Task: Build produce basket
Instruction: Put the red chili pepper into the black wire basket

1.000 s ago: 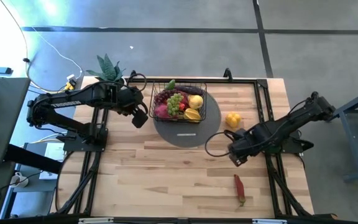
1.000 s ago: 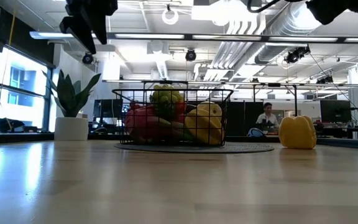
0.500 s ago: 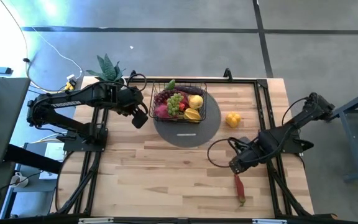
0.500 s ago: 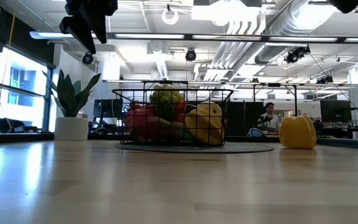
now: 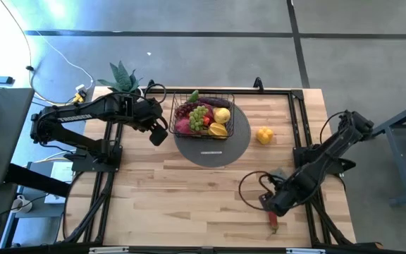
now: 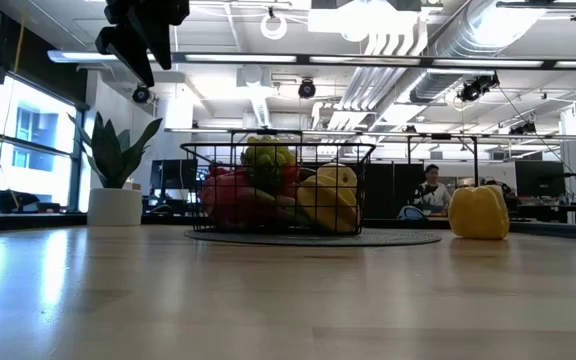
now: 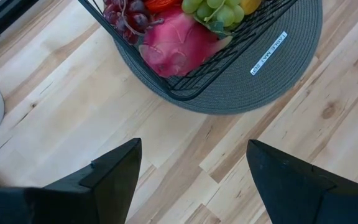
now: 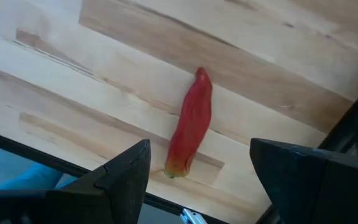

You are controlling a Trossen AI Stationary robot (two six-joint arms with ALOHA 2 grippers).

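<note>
The black wire basket point(image 5: 204, 115) stands on the grey round mat point(image 5: 213, 152) at the far middle of the table. It holds produce: a pink dragon fruit point(image 7: 179, 46), green grapes point(image 5: 199, 117) and yellow pieces point(image 5: 219, 123). A yellow pepper point(image 5: 263, 135) stands on the wood to the right of the mat. A red pepper point(image 8: 190, 124) lies flat near the table's front right edge. My right gripper point(image 8: 197, 180) hangs open above it and points down, with the pepper point(image 5: 273, 223) partly under it. My left gripper point(image 5: 159, 134) waits open above the table to the left of the basket.
A spiky green plant in a white pot point(image 5: 122, 77) stands at the far left corner. Black frame rails point(image 5: 300, 141) run along the table's sides. A person point(image 6: 430, 185) sits in the room far behind the table. Bare wood lies between the mat and the near edge.
My right gripper has swung from beside the yellow pepper toward the table's near edge and now hangs over the red pepper. It has rolled about its pointing line on the way and left the top of the low view. Nothing on the table has moved.
</note>
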